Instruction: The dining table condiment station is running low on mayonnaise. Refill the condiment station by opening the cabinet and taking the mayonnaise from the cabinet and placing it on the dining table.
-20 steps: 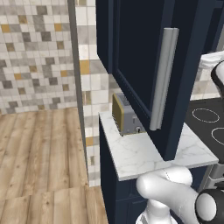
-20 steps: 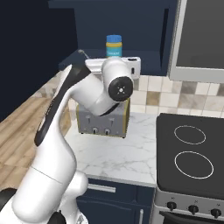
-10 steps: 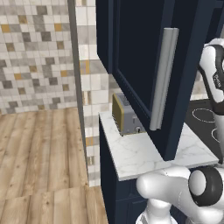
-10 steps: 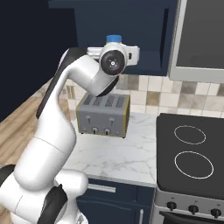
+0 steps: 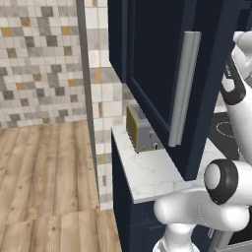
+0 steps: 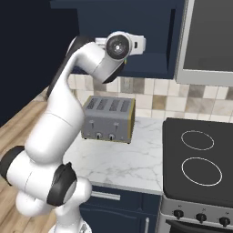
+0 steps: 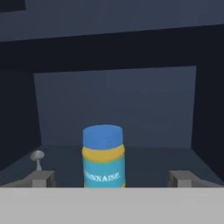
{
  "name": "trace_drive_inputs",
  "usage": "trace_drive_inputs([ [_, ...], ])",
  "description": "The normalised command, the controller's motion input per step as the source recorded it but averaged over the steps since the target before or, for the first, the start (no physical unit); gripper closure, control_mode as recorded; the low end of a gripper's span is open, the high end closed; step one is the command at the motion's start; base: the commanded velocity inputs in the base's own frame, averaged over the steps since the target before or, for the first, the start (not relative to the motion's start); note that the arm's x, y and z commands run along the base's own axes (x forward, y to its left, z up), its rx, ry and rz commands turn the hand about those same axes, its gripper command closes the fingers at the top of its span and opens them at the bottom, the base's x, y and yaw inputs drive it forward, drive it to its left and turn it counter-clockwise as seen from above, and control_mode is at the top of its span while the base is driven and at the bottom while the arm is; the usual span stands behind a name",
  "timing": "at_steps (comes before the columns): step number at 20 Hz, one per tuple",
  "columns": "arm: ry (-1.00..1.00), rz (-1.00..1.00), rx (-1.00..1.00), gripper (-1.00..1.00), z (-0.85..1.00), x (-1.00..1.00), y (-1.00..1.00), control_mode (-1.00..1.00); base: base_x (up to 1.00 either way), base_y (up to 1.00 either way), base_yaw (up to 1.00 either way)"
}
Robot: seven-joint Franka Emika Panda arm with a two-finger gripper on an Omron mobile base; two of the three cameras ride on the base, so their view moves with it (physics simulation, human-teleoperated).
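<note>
The cabinet (image 5: pixel 147 59) hangs on the wall with its navy door swung wide, the silver bar handle (image 5: pixel 184 88) facing the left base camera. On its dark shelf (image 7: pixel 144 153) stands the mayonnaise (image 7: pixel 103 158), an upright jar with a blue lid, a yellow band and a blue label. My gripper (image 7: pixel 111 179) is open. Its two grey fingertips (image 7: pixel 41 178) sit far apart on either side of the jar, short of it and not touching. My hand (image 6: pixel 124 44) is raised at the cabinet opening in the right base view. The dining table is out of view.
A silver toaster (image 6: pixel 109 119) sits on the marble counter (image 6: pixel 123 166) below the cabinet. A black stove (image 6: pixel 200 159) lies to the right, with a microwave (image 6: pixel 209 36) above it. A small silver object (image 7: pixel 37 156) stands on the shelf left of the jar. A wooden floor (image 5: pixel 44 167) spreads to the left.
My arm has lifted the hand from in front of the toaster up to the cabinet opening. The hand now covers the jar in the right base view. The jaws stayed open.
</note>
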Motion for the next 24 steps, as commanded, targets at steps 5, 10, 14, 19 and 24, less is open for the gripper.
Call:
trace_drive_inputs([
  [5,0.0,0.0,-0.01,-1.0,0.0,0.55,0.06,-1.0,0.0,0.0,0.0],
  [10,0.0,0.0,-0.02,-1.0,0.0,0.42,0.09,-1.0,0.0,0.0,0.0],
  [14,0.0,0.0,-0.02,-1.0,0.0,0.36,0.28,-1.0,0.0,0.0,0.0],
  [19,0.0,0.0,-0.04,-1.0,-0.06,0.31,0.24,-1.0,0.0,0.0,0.0],
  [24,0.01,0.0,-0.01,-1.0,-0.03,0.37,0.13,-1.0,0.0,0.0,0.0],
])
